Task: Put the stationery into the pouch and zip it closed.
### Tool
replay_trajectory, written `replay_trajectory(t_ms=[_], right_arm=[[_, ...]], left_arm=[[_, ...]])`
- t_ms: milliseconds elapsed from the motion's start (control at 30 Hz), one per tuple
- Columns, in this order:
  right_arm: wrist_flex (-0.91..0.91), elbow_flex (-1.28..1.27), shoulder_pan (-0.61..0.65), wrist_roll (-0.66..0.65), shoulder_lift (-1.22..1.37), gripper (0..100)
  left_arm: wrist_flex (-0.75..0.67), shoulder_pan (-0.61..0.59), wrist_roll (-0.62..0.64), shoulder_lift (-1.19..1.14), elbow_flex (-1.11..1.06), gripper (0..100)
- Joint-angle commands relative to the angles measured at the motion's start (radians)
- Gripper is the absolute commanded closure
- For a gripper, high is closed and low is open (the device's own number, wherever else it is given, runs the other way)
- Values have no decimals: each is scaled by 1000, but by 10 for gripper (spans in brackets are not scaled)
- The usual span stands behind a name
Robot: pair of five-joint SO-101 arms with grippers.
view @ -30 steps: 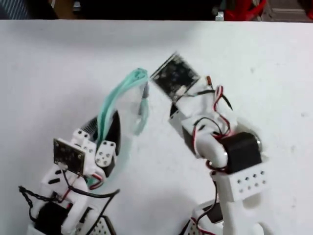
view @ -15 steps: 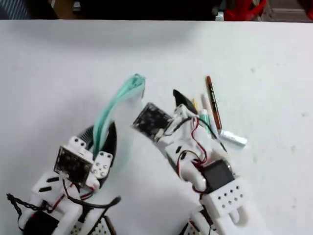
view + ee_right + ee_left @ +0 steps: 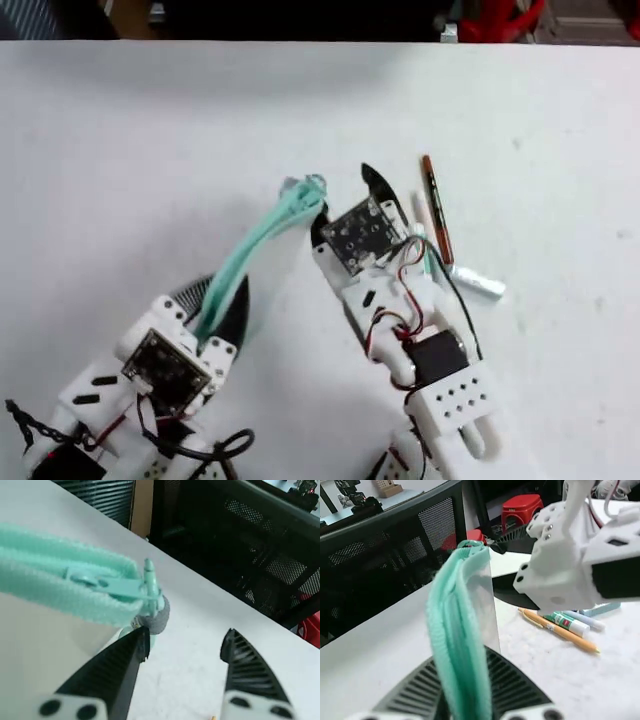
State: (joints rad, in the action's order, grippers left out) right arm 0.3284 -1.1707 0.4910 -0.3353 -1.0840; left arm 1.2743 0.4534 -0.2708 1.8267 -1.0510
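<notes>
Currently the left gripper (image 3: 218,298) is pressed together on the clear plastic pouch with a mint-green zipper band (image 3: 255,245) and holds it lifted over the white table (image 3: 120,120), with the zipper edge on top. In the left wrist view the green band rises between this gripper's ribbed black fingers (image 3: 512,682). Seen from the high view, the pouch runs diagonally from the left gripper toward the middle of the table, and its far end is just beside the right gripper (image 3: 343,197).

The right gripper (image 3: 186,637) has its fingers spread apart and pinches nothing. In its wrist view the mint-green zipper slider (image 3: 120,586) sits at the end of the band, and a small grey loop (image 3: 159,616) hangs there. One black fingertip is touching, or almost touching, this loop; the other fingertip is well apart from it. It cannot be told whether the zipper is closed along its whole length.

The stationery lies on the table beside the right arm, outside the pouch: a thin red-brown pen (image 3: 435,205), a white marker (image 3: 421,222) and a short white tube (image 3: 478,283). The left wrist view shows an orange pencil (image 3: 560,632) and a white stick with a green label (image 3: 568,624) close together under the right arm's white body (image 3: 570,565).
</notes>
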Motion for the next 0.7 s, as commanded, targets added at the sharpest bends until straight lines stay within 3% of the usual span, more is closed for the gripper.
replay_trajectory(t_ms=[0,133,367,667], right_arm=[[-68,-5,-2,11,-12,764],[-85,-2,44,9,-12,739],[70,-2,156,-71,-22,740],[-74,32,145,-74,-10,743]], left_arm=[[23,27,-35,-1,43,977],[17,28,-37,-2,41,977],[6,19,-35,-2,31,977],[0,27,-35,-2,14,977]])
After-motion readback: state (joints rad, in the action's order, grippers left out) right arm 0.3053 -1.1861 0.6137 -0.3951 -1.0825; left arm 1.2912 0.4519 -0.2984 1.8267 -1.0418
